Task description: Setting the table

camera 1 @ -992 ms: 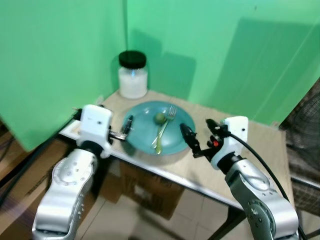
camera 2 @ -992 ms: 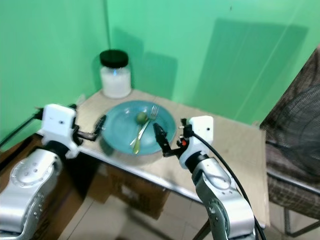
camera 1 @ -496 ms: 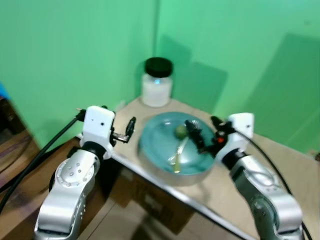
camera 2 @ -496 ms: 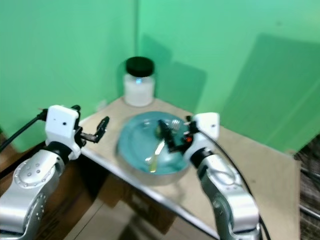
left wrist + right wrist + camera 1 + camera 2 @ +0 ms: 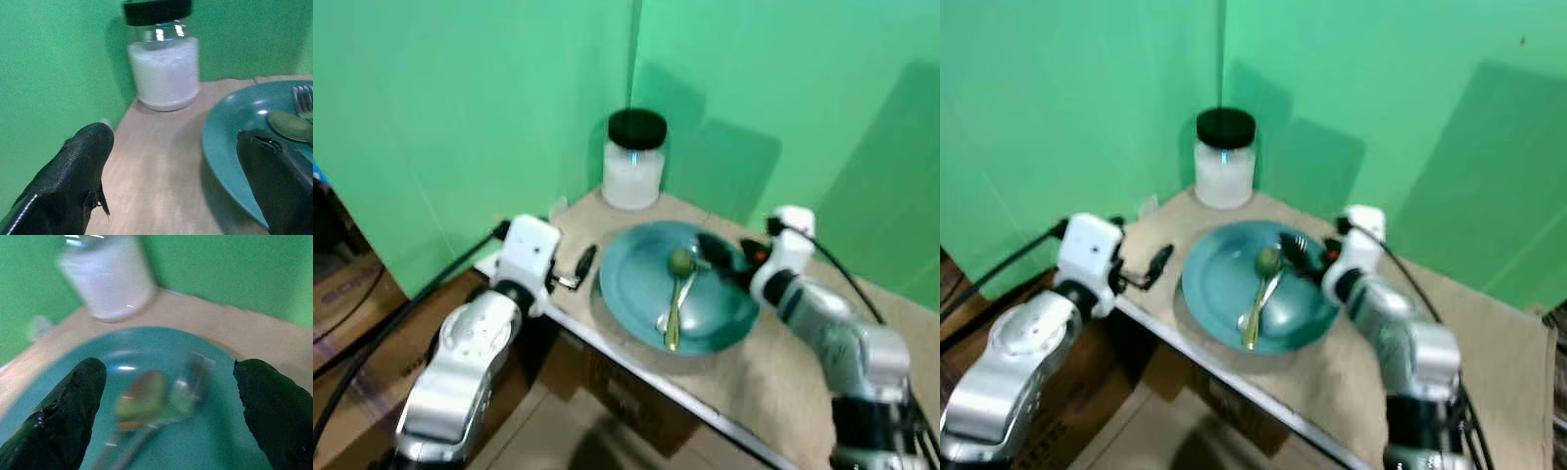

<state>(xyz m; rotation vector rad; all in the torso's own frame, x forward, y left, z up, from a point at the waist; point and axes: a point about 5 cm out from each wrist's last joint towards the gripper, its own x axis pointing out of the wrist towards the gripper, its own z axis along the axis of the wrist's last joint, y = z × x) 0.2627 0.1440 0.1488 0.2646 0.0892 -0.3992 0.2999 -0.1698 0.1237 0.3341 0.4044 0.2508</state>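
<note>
- Lying in the teal plate [image 5: 631, 284], the fork [image 5: 677, 294] runs its long axis from me toward the green wall, tines at the far end.
- My right gripper [image 5: 168, 396] hangs spread wide over the fork head.
- My left gripper [image 5: 171, 181] gapes at the plate's rim.
- No writing shows on the jar [image 5: 633, 159].

Teal plate [image 5: 1219, 294] on a tan worktop [image 5: 1489, 343] set against green walls. On the plate, a silver fork [image 5: 1261, 305] and a green-gold spoon. Behind it, a white-filled jar [image 5: 1225, 157] with black lid. Right hand [image 5: 1293, 253] over the plate's far rim by the fork's tines; left hand [image 5: 1157, 262] just beside the plate's near-left edge.
</note>
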